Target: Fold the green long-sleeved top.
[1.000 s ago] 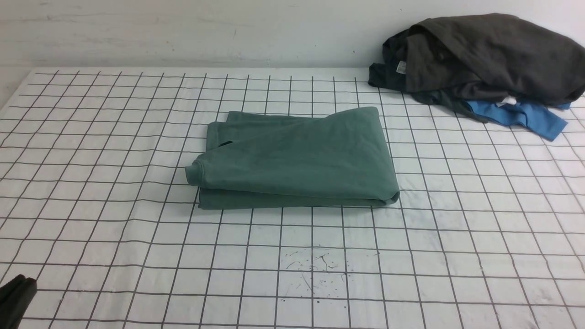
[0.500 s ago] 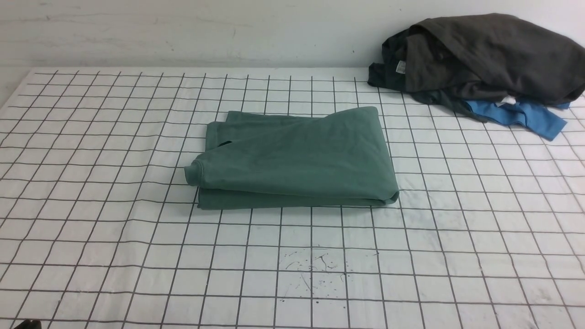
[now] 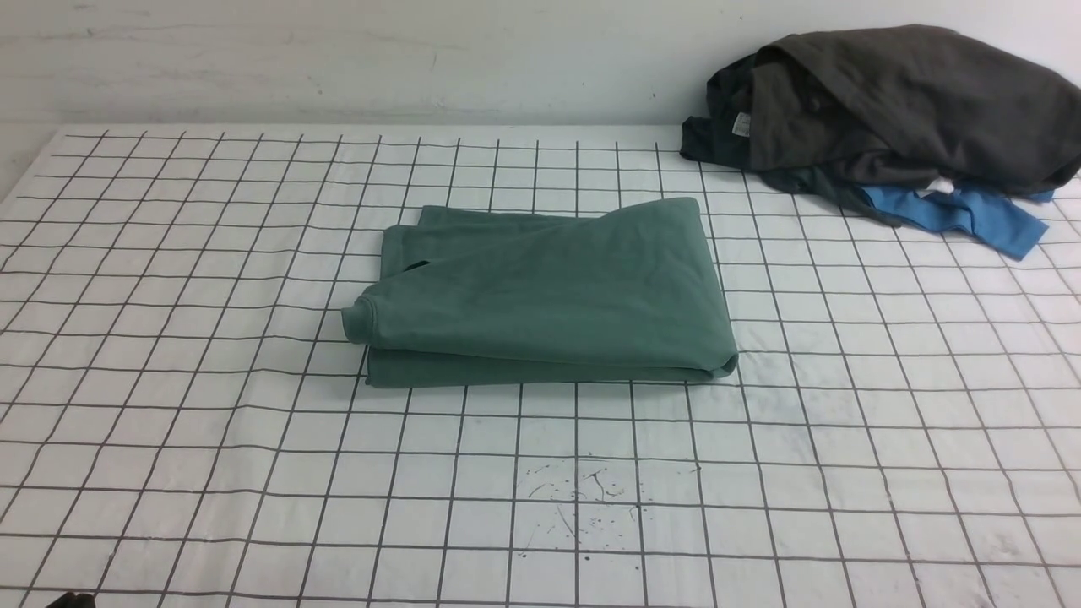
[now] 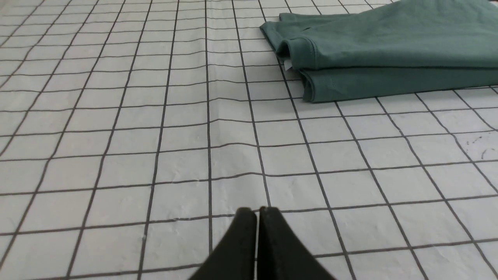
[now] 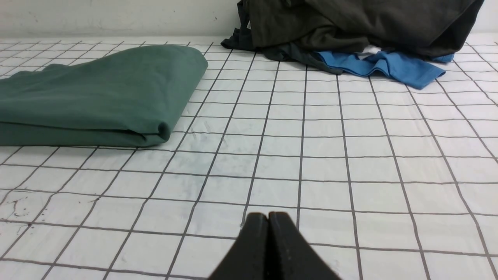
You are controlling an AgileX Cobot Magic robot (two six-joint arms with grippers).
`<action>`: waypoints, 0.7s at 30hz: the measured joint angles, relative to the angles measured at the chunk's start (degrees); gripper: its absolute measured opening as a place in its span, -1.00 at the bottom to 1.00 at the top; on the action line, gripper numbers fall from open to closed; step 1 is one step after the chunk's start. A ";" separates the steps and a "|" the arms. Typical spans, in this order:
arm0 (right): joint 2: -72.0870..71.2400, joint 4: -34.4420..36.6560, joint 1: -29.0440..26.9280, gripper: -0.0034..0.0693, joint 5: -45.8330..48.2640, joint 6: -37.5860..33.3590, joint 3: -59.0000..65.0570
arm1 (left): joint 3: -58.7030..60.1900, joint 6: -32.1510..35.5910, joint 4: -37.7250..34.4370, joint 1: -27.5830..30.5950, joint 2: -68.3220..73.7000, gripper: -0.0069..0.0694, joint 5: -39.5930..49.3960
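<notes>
The green long-sleeved top (image 3: 545,295) lies folded into a compact stacked rectangle in the middle of the gridded table, its ribbed neck at the left end. It also shows in the left wrist view (image 4: 389,54) and the right wrist view (image 5: 93,97). My left gripper (image 4: 257,212) is shut and empty, hovering over bare cloth well short of the top; only a dark sliver of it (image 3: 72,601) shows at the front view's bottom left corner. My right gripper (image 5: 268,216) is shut on nothing, also apart from the top, and is outside the front view.
A heap of dark grey garments (image 3: 895,110) with a bright blue garment (image 3: 963,215) under it sits at the far right corner by the wall. The white tablecloth with a black grid (image 3: 211,422) carries small ink specks (image 3: 583,498) near the front.
The left gripper has drawn back toward the bottom left corner of the front view, nearly leaving it. The folded top has not moved.
</notes>
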 joint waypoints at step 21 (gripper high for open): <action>0.00 0.00 0.00 -0.94 0.00 0.87 0.00 | 0.00 -0.04 0.23 2.52 0.00 -0.84 -0.18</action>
